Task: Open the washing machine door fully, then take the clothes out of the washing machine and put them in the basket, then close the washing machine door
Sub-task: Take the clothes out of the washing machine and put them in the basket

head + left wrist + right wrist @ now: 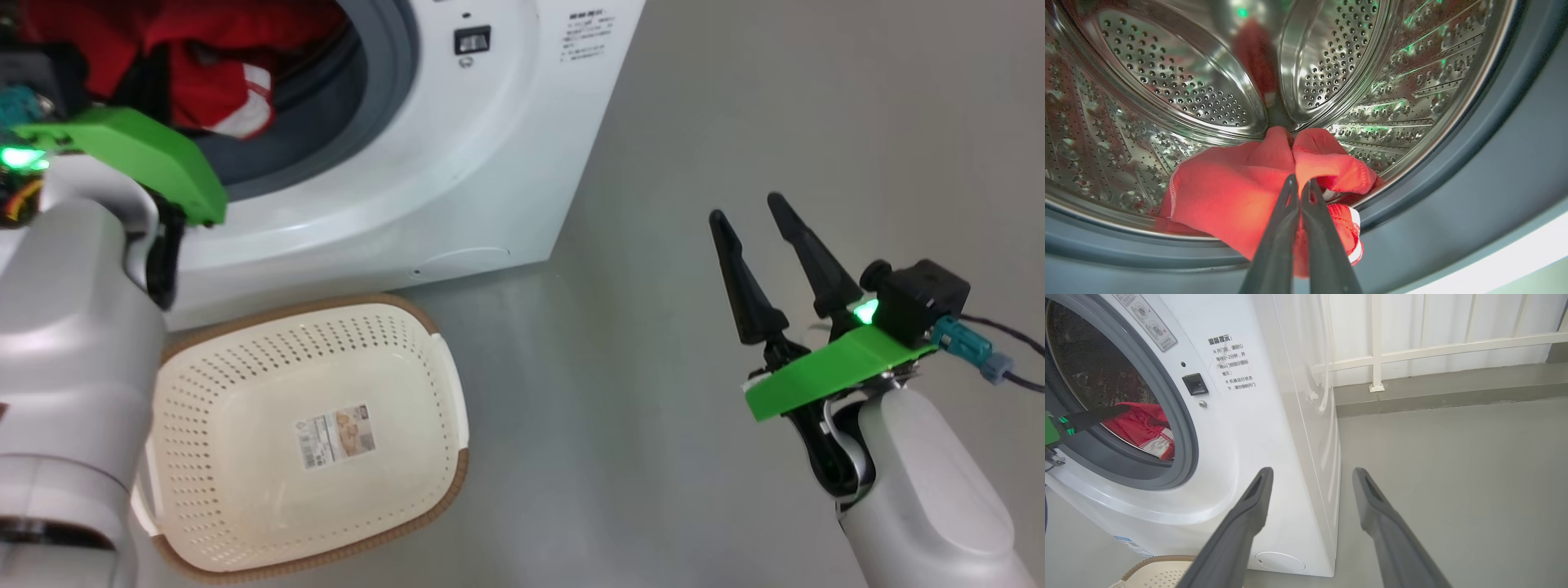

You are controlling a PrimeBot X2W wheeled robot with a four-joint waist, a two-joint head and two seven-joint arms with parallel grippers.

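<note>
at the upper left of the head view, the left arm (73, 343) is reached into the washing machine (490, 163). in the left wrist view, the left gripper (1301, 184) is seen at lower centre, its fingers clenched on a fold of the clothes (1229, 192). the pinch itself is partly hidden by the fingers, so the hold is judged likely rather than certain. the red fabric is bunched at the lower lip of the drum (1167, 81) and partly draped over the grey rubber ring (1494, 163).

the step in hand is judged to be the lifting out of the garment. it is best raised over the ring first, then drawn outward slowly, so that no trailing part is snagged or slipped from the thin grip. the basket (204, 425) is set at the lower left of the head view, just in front of the machine, so only a short carry downward is needed. at the right, the right gripper (745, 208) is held spread wide, with nothing in it, above the floor (612, 408).
</note>
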